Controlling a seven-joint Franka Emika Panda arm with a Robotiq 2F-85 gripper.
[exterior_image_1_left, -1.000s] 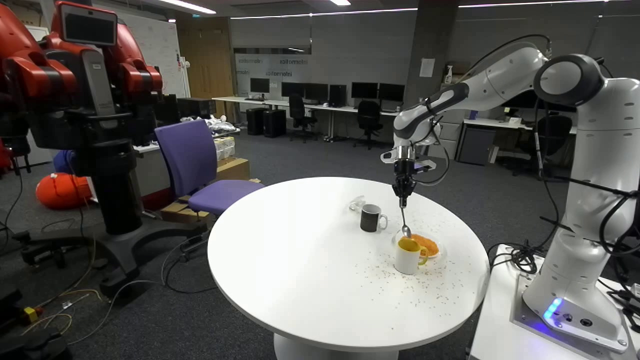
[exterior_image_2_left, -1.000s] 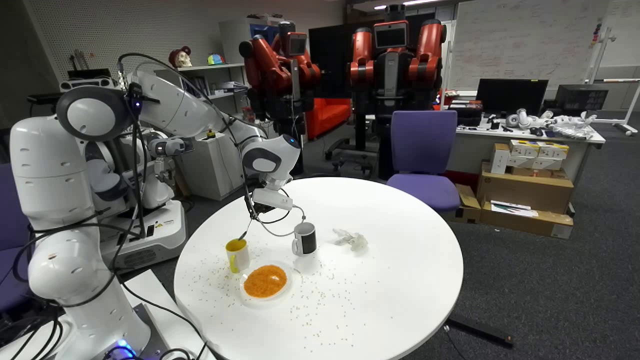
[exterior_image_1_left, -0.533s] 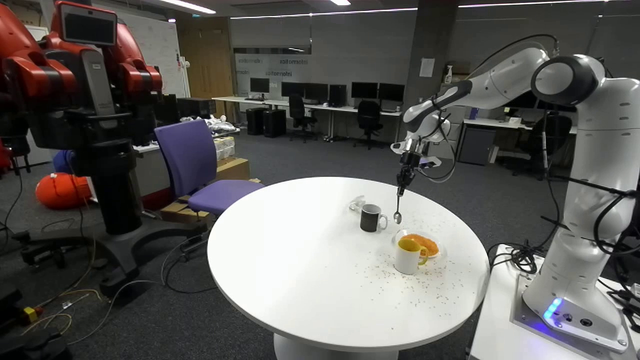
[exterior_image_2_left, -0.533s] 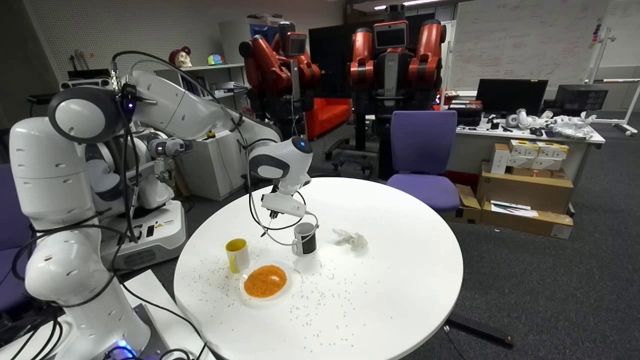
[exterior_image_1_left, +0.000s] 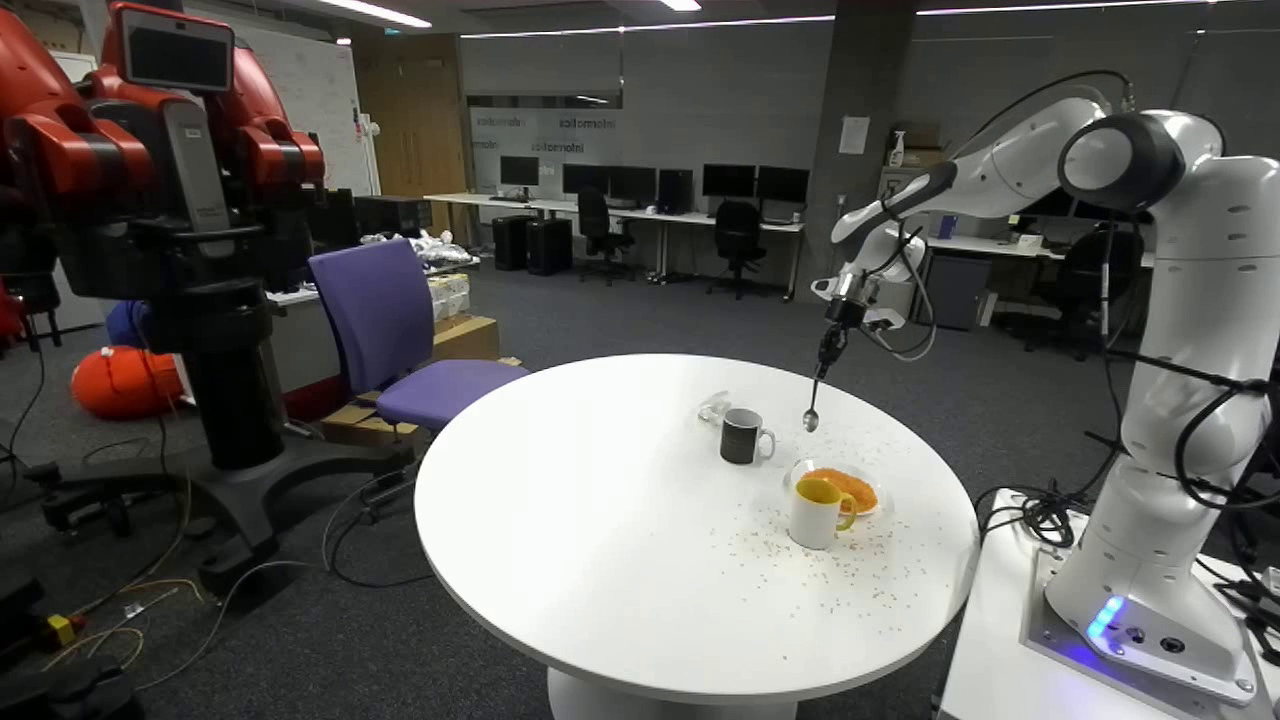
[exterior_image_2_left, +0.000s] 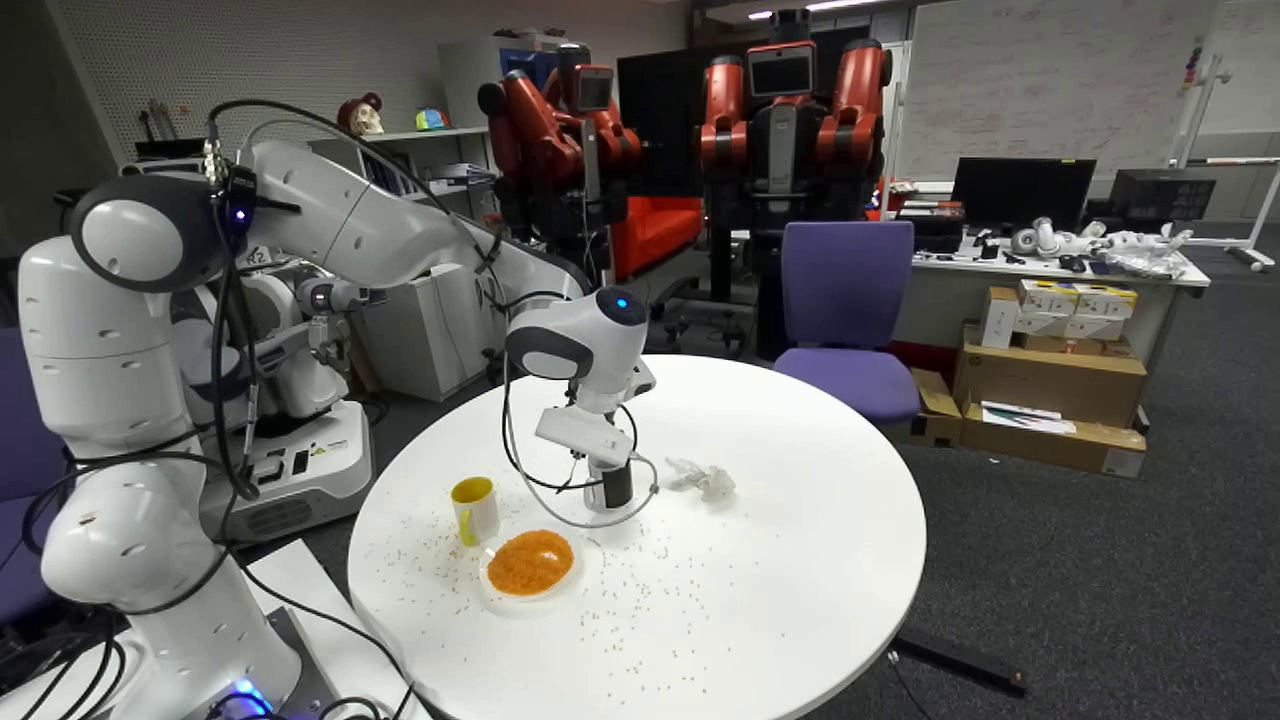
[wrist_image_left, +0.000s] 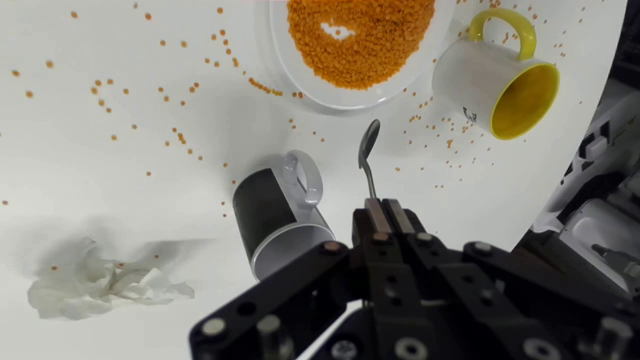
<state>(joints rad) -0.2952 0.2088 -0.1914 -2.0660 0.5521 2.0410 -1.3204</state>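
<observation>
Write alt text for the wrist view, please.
A claw grips a spoon over a white table. A plate of orange grains is at the top, a yellow-handled mug upper right, a grey-black mug left of centre, a crumpled scrap lower left.

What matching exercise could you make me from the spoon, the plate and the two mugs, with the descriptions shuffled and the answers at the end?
Things
1. Spoon
2. Plate
3. White mug
4. Dark mug

Descriptions
A. yellow inside
B. held in the gripper
C. pale inside
D. heaped with orange grains

Right pairs: 1-B; 2-D; 3-A; 4-C
</observation>
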